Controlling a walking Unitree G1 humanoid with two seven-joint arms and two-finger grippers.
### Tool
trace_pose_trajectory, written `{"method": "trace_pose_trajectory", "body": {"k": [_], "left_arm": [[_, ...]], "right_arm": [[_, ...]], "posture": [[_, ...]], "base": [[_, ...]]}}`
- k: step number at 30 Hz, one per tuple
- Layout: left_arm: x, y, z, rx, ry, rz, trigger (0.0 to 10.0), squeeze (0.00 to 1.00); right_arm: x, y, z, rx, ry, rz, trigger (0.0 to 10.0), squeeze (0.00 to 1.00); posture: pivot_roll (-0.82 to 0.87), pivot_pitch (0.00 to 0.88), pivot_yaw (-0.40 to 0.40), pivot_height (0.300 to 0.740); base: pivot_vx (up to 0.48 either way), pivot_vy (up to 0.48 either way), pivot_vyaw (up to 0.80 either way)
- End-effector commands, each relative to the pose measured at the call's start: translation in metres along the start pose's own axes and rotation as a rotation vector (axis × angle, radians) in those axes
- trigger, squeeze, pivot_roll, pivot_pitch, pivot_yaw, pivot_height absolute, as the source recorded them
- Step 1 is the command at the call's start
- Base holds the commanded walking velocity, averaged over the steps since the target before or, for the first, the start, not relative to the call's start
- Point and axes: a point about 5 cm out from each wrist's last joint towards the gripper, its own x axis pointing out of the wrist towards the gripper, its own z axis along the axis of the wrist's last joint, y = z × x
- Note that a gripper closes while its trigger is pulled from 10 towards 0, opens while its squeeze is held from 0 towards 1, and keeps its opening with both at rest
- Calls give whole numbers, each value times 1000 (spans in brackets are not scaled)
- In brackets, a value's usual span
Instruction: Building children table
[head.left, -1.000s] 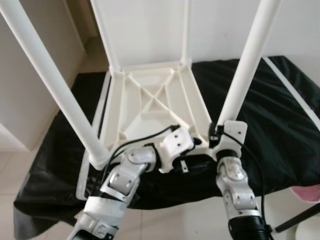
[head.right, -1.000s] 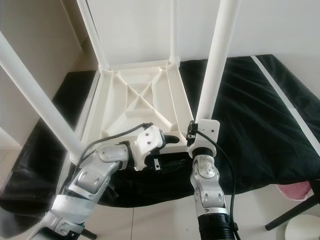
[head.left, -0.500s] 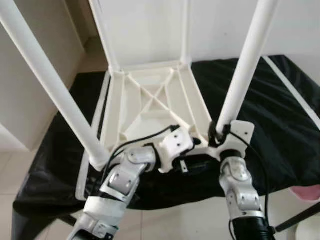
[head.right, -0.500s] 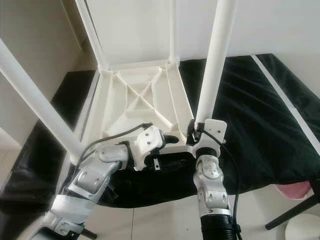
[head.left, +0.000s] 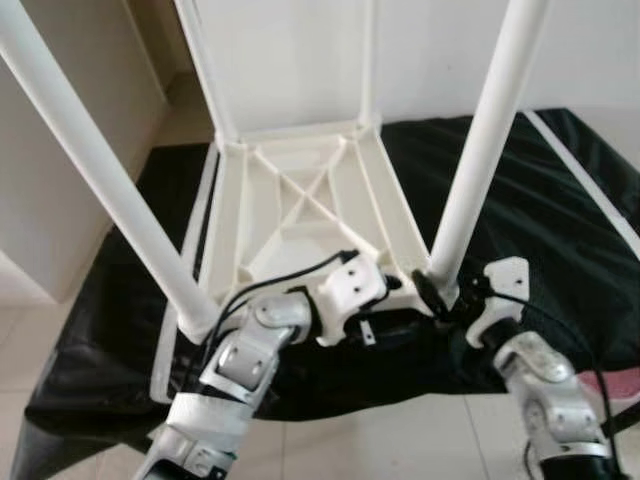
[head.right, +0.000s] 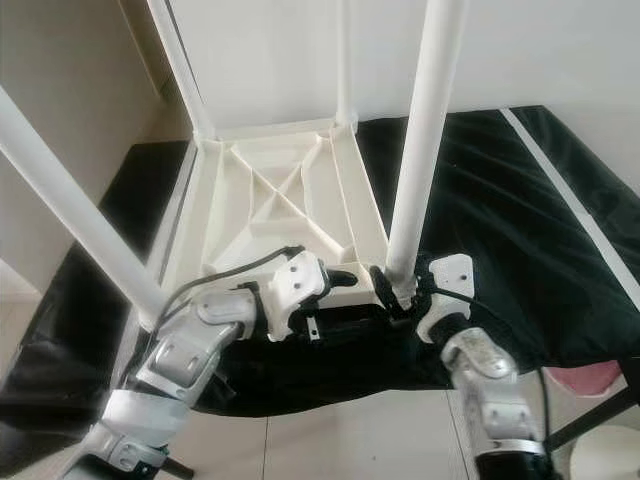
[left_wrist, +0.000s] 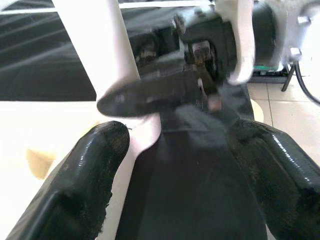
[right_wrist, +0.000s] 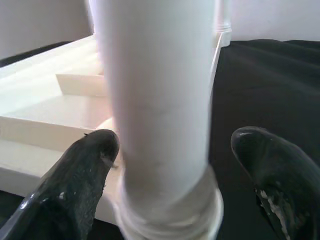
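- Right gripper (right_wrist: 170, 165) sits at the foot of the near right leg (head.left: 480, 160); its fingers (right_wrist: 75, 175) are spread, one on each side of the leg, not pressing it.
- Left gripper (left_wrist: 175, 165) lies just beside it at the same near corner; its fingers (left_wrist: 85, 170) are spread wide, with the leg's base and the table's edge between them.
- The white children's table (head.left: 300, 215) rests upside down on a black cloth (head.left: 560, 220), reaching away from both grippers; four legs stand up from its corners, the near left leg (head.left: 100, 170) well off to the left gripper's side.
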Motion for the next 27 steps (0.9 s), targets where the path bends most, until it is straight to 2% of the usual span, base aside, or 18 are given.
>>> {"method": "trace_pose_trajectory", "body": {"k": [1, 7, 16, 17, 20, 21, 27], "left_arm": [[-3, 1, -2, -14, 3, 29, 10000, 0], [-8, -6, -4, -22, 24, -27, 10000, 0], [-11, -5, -3, -17, 28, -21, 10000, 0], [-11, -5, -3, -15, 29, -18, 10000, 0], [-11, -4, -2, -12, 29, -8, 10000, 0], [-11, -4, -2, -13, 30, -4, 10000, 0], [-11, -4, -1, -16, 30, -1, 10000, 0]], "right_arm": [[2, 1, 0, 20, -5, 26, 10000, 0], [16, -8, 6, -48, 19, 158, 10000, 0], [34, -3, 6, -84, 40, 249, 10000, 0], [35, -3, 5, -90, 45, 261, 3059, 0], [35, -4, 3, -94, 52, 271, 3059, 0], [35, -5, 2, -95, 54, 276, 0, 0], [30, -9, 1, -98, 63, 274, 0, 0]], "posture": [[-117, 27, 91, 740], [-108, 29, 83, 740], [-101, 28, 77, 740], [-101, 28, 77, 740], [-94, 26, 67, 740], [-92, 27, 65, 740], [-100, 31, 71, 740]], "base": [[0, 0, 0], [0, 0, 0], [0, 0, 0], [0, 0, 0], [0, 0, 0], [0, 0, 0], [0, 0, 0]]}}
